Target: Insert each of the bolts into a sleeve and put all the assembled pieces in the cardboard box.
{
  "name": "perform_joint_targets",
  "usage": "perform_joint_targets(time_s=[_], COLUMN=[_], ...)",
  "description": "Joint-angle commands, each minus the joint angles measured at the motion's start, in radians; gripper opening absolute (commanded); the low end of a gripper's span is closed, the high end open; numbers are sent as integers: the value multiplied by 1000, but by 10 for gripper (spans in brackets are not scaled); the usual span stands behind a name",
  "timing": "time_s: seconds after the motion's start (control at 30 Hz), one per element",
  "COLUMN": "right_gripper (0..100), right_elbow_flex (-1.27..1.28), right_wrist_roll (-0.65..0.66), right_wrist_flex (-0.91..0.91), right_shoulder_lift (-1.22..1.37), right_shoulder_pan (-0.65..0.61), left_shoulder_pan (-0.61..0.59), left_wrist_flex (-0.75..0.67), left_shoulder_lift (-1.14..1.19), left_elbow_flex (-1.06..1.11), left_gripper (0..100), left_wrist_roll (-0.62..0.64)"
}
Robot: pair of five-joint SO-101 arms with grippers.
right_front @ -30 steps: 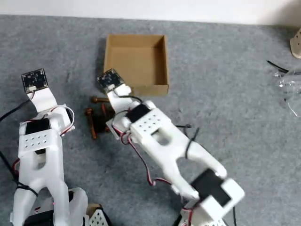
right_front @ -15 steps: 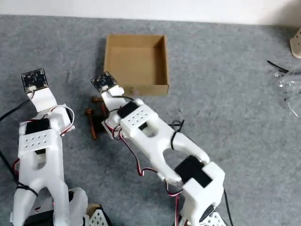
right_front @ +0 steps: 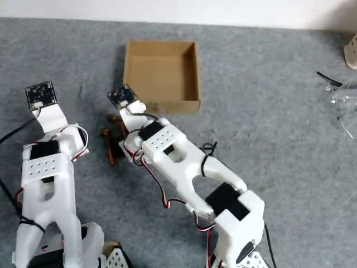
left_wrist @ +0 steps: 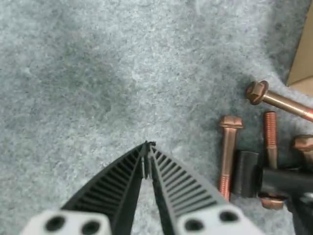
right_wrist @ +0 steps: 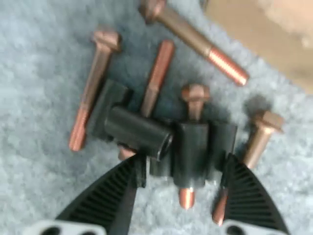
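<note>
The right gripper [right_wrist: 184, 166] stands wide open astride the black sleeves [right_wrist: 137, 130], gripping nothing. Copper bolts [right_wrist: 96, 73] lie among them just beside the cardboard box [right_front: 178, 105], partly hidden under the arm from above. The left gripper [left_wrist: 147, 147], farther from the box, is closed and empty.

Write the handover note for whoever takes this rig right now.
Left gripper: shut, holding nothing, over bare carpet beside the pile.
Right gripper: open, low over the pile, fingers either side of the black sleeves.
Bolts and sleeves lie piled on the carpet by the cardboard box, at its near corner.
Done: one bolt looks already through a sleeve; the box holds nothing.
Left: sleeve the other bolts, then move every assembled piece into the box.
</note>
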Motion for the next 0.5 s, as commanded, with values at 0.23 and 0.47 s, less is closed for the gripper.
perform_joint_targets(time_s=[0.23, 0.47], right_gripper=[124, 117], right_elbow_flex=[-59, -19], right_wrist_roll=[-9, -9], right_wrist_flex=[-42, -36], right_shoulder_lift=[-18, -18], right_shoulder_pan=[-15, -15], left_shoulder_pan=[-13, -13], left_wrist_flex=[-15, -15], left_shoulder_lift=[-1, -1], left_elbow_flex=[-8, -8], left_gripper=[9, 9], left_wrist_roll=[0, -2])
